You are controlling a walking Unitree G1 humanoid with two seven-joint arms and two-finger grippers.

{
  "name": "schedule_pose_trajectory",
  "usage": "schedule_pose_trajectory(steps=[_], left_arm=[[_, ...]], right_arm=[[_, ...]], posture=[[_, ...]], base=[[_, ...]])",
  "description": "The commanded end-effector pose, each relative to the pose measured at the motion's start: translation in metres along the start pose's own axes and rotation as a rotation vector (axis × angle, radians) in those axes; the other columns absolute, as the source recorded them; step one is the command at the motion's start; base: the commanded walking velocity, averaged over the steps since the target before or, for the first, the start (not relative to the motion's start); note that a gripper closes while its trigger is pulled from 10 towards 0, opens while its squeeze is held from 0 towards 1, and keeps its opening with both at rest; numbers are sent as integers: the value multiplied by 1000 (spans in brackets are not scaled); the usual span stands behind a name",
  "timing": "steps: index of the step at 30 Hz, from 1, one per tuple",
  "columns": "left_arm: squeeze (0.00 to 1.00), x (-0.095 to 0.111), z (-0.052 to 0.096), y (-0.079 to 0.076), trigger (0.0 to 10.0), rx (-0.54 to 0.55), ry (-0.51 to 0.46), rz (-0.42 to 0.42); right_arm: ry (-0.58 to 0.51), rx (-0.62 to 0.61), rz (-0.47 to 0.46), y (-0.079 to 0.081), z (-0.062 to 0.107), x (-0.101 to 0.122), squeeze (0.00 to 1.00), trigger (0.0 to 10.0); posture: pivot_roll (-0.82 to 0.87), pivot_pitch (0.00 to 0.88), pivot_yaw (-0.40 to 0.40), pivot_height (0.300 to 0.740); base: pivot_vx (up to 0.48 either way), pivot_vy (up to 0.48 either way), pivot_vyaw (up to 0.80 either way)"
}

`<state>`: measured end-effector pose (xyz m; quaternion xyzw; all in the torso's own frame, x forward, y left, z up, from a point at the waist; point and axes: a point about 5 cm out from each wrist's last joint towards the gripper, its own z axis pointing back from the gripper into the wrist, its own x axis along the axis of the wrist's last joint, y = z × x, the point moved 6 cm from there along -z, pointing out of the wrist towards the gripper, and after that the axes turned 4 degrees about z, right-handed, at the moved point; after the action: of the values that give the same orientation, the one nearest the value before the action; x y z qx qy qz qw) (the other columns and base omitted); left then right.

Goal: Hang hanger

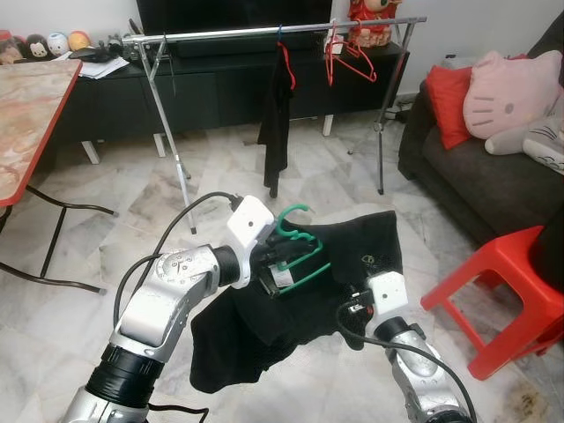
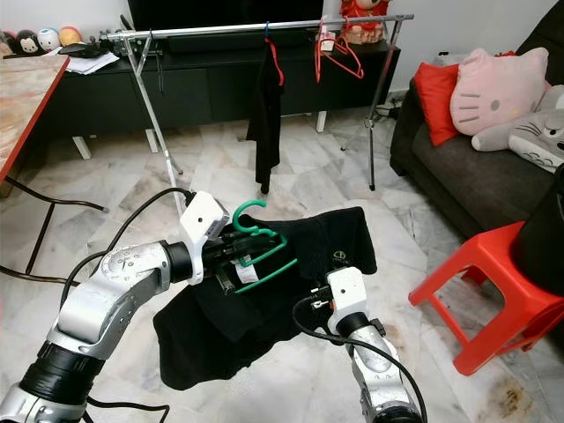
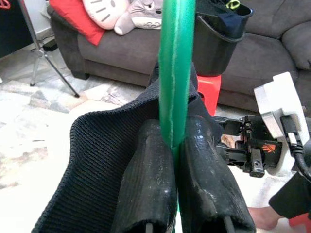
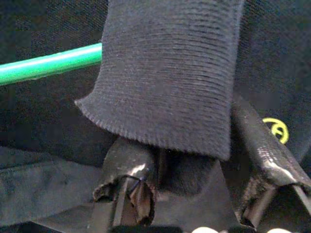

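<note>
My left gripper [image 1: 286,260] is shut on the neck of a green hanger [image 1: 300,233], whose hook points up in front of my chest. A black garment [image 1: 352,247] drapes over the hanger and sags toward the floor. In the left wrist view the fingers [image 3: 146,184] pinch the green neck with ribbed black cloth beside them. My right gripper [image 4: 194,145] is tucked under the garment's right side, open, and a ribbed edge of the garment [image 4: 170,77] hangs between its fingers [image 4: 262,155]. The silver clothes rack [image 1: 264,31] stands across the room.
On the rack hang a black garment [image 1: 275,123] on a red hanger and spare red hangers [image 1: 348,53]. A red stool [image 1: 511,282] stands close on my right, a grey sofa [image 1: 458,167] with cushions behind it. A folding table [image 1: 26,106] is on the left. Marble floor lies between.
</note>
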<state>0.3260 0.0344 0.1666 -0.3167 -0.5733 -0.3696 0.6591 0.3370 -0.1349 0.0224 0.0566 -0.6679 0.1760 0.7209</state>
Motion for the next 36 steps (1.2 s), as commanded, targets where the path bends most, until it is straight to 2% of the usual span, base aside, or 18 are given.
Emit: schedule_pose_trajectory(steps=[1, 14, 23, 24, 26, 30, 31, 32, 33, 36], left_arm=[[0, 9, -2, -9, 10000, -36, -27, -22], [0, 7, 1, -11, 10000, -51, -10, -24], [0, -8, 9, -5, 10000, -37, 52, -42], [0, -21, 14, -2, 10000, -32, 111, -84], [0, -25, 16, -1, 10000, -30, 133, -100], [0, -51, 27, 5, 10000, -25, 255, -181], [0, -65, 36, 10, 10000, -18, 318, -209], [0, -65, 36, 10, 10000, -18, 318, -209], [0, -75, 44, 15, 10000, -8, 358, -211], [0, -82, 56, 20, 10000, -1, 391, -218]], right_arm=[[-6, -4, -11, 0, -1, 1, 0, 0], [1, 1, -8, -1, -2, 0, 0, 0], [7, 10, 0, 0, -3, 0, 0, 0], [10, 19, 6, 0, -3, 0, 0, 0], [11, 22, 9, 0, -3, 0, 0, 0], [21, 40, 14, 2, -3, -1, 0, 0], [28, 56, 21, 3, -3, -2, 0, 0], [28, 56, 21, 3, -3, -2, 0, 0], [32, 64, 23, 4, -2, -3, 0, 0], [34, 75, 23, 6, -2, -3, 0, 0]], posture=[[-20, 0, -30, 740], [-18, 0, -28, 740], [-18, 0, -27, 740], [-18, 0, -27, 740], [-18, 0, -27, 740], [-15, 0, -28, 740], [-15, 0, -29, 740], [-15, 0, -29, 740], [-15, 0, -30, 740], [-14, 0, -32, 740]], base=[[0, 0, 0], [0, 0, 0], [0, 0, 0], [0, 0, 0], [0, 0, 0], [0, 0, 0], [0, 0, 0], [0, 0, 0], [0, 0, 0], [0, 0, 0]])
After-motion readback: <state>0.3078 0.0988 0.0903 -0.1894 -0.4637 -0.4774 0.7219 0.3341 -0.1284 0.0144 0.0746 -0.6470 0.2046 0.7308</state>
